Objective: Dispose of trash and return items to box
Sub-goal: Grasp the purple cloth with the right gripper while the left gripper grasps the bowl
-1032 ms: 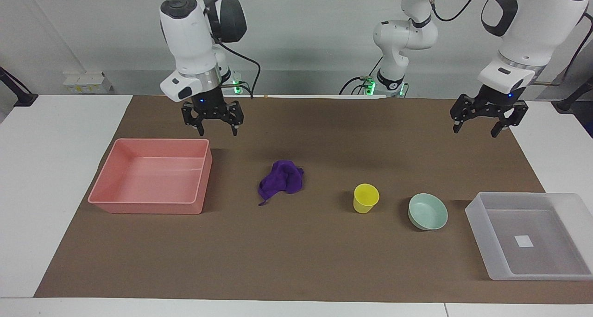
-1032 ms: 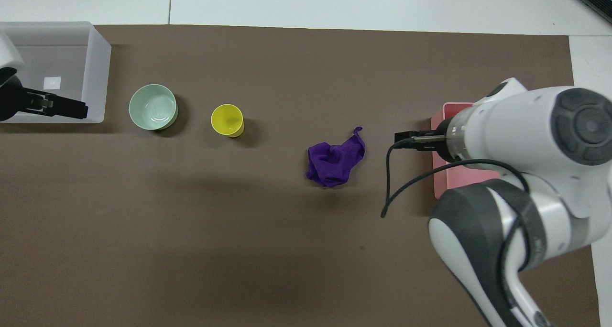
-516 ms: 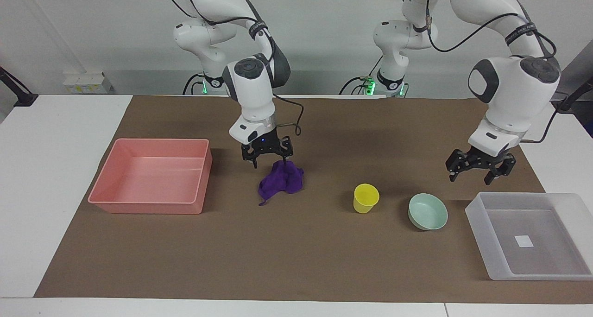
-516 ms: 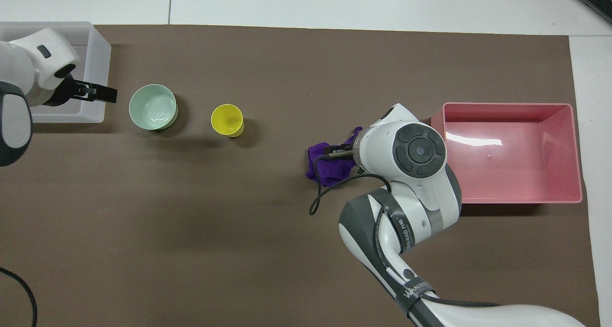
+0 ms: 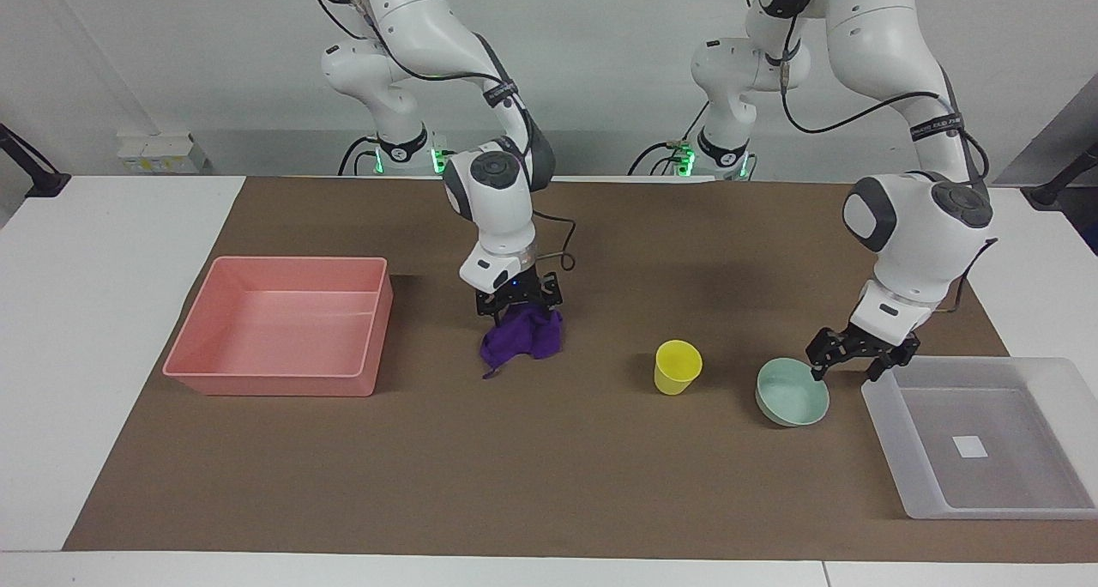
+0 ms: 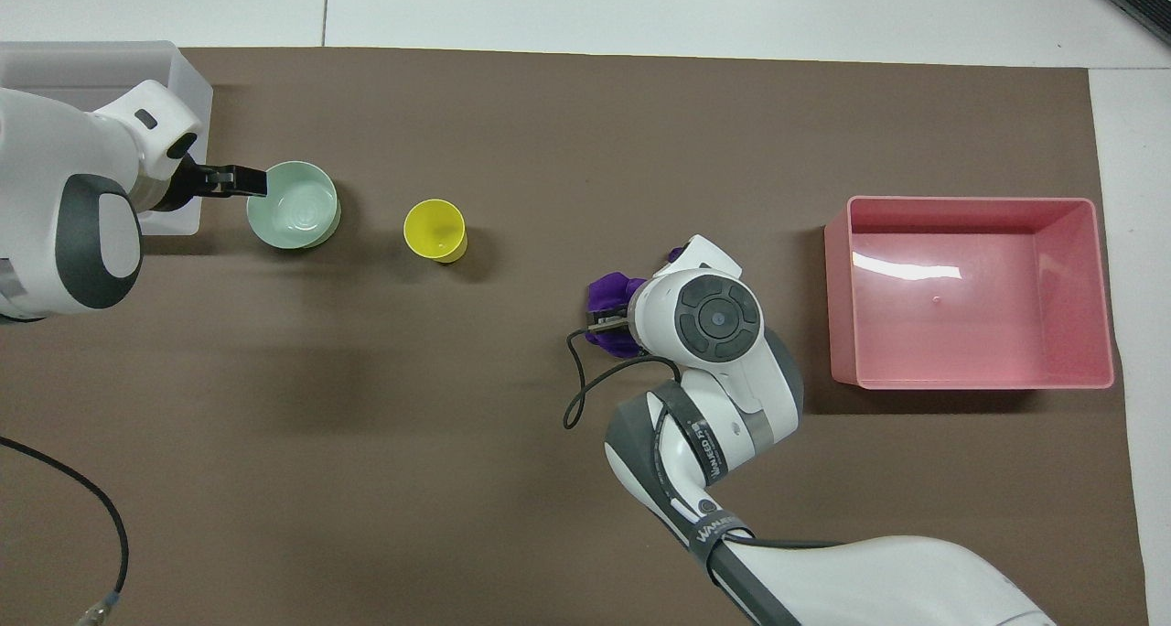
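the right gripper [image 5: 519,305] is down on the robot-side top of the purple trash [image 5: 525,340], which lies mid-table between the pink tub [image 5: 283,325] and the yellow cup [image 5: 678,366]. its fingers straddle the upper folds, but the wrist hides them from overhead, so i cannot tell whether they are closed on the cloth yet. the wad looks soft, light and lumpy; i would pinch a thick fold near its crown, since a thin edge would likely slip out or let it unfurl and trail.

the left gripper [image 5: 852,357] is coming down above the bowl's edge, toward the left arm's end of the table, fingers apart, both tips still above the rim of the mint bowl [image 5: 793,391], seemingly not clamped. the bowl looks stiff, smooth and light, so the rim wall is the place to grip: one finger inside, one outside. the cup stands upright beside the bowl, toward the trash, untouched; it would take a pinch on its wall too.

the translucent box [image 5: 986,437] lies just beside the bowl, at the left arm's end and slightly farther from the robots.
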